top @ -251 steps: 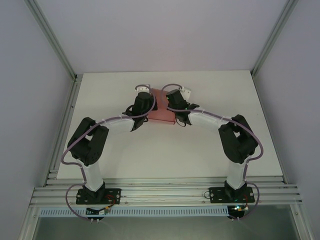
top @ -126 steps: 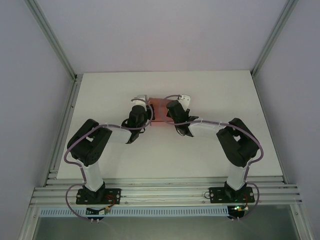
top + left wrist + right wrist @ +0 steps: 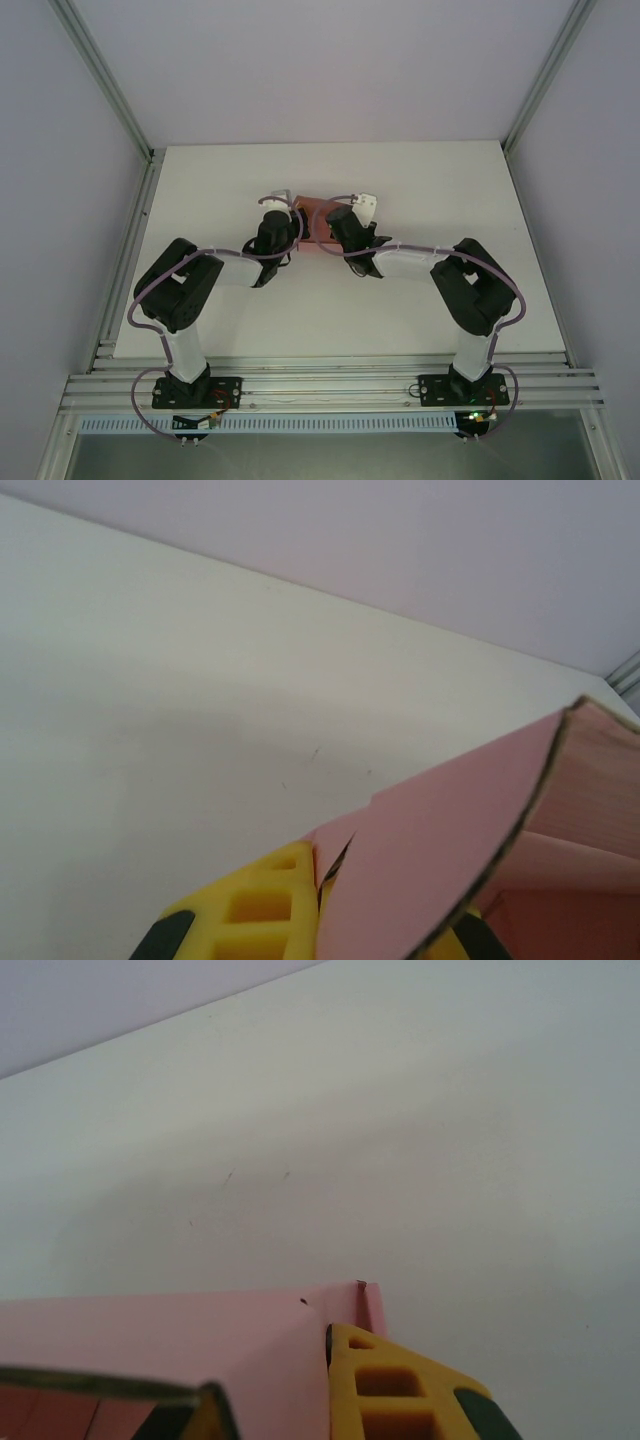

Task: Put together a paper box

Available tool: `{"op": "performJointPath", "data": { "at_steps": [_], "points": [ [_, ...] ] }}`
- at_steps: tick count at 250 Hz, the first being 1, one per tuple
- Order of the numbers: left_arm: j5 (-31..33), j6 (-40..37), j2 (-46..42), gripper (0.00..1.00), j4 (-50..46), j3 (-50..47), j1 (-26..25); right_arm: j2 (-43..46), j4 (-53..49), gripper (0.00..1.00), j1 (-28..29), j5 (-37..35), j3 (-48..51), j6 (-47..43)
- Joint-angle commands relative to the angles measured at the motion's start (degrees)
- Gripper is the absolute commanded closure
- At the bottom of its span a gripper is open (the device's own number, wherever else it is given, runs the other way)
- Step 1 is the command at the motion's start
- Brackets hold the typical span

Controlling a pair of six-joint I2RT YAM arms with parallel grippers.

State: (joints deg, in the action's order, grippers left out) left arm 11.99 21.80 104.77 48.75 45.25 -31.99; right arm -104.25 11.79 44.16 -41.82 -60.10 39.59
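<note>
**Box pinched between my two grippers, at the far middle of the table.**
My left gripper (image 3: 385,900) is clamped on a panel at the left side of the box (image 3: 313,212), and my right gripper (image 3: 275,1365) is clamped on its right edge, with card running between my yellow fingers on each side. The box spans the gap between them over the table (image 3: 330,310). I judge both arms equally near, so the next fold depends on working one against the other.

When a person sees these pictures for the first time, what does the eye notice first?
The pink paper box stands out first, between the two arms at the far middle of the white table. Close up, the yellow fingers of the left gripper and the right gripper each pinch its card.
</note>
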Motion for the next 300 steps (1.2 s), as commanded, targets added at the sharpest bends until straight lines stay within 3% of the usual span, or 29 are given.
{"op": "performJointPath", "data": {
  "at_steps": [1,54,90,110,133,161,195,244,275,300],
  "points": [
    [-9.31,-1.60,1.91,0.97,4.55,-6.45,-3.43,1.20,7.74,1.00,3.84,8.03,3.51,-1.94],
    [-12.29,-3.09,4.95,0.86,26.68,-18.65,-3.44,3.42,20.78,1.00,5.46,5.55,12.72,-8.66],
    [-15.11,-2.10,4.21,0.77,25.13,-17.84,-3.46,3.73,21.01,1.00,5.75,4.12,14.04,-9.34],
    [-13.86,-2.21,1.77,0.66,23.26,-18.34,-3.53,3.95,20.00,1.00,5.76,1.33,14.12,-10.85],
    [-9.45,-3.67,-3.48,0.56,14.77,-18.08,-3.52,4.14,20.19,1.00,5.76,0.28,14.56,-12.07],
    [-6.58,-4.90,-9.42,0.27,-0.36,-15.37,-3.54,3.89,20.27,1.00,5.75,0.50,15.12,-11.89],
    [-1.31,-3.91,-14.41,0.01,-11.47,-15.15,-3.52,3.96,20.73,1.00,5.83,0.52,16.45,-12.08],
    [4.48,-3.17,-22.66,0.00,-21.43,-18.25,-3.50,3.37,21.43,1.00,5.84,0.82,18.00,-12.69],
    [3.48,-0.65,-30.82,0.00,-29.08,-19.08,-3.47,2.93,21.30,1.00,5.84,0.78,18.17,-12.50],
    [2.36,-0.13,-39.14,0.00,-40.51,-15.88,-3.61,2.89,21.27,1.00,5.85,0.69,18.12,-12.97]
  ]
}}
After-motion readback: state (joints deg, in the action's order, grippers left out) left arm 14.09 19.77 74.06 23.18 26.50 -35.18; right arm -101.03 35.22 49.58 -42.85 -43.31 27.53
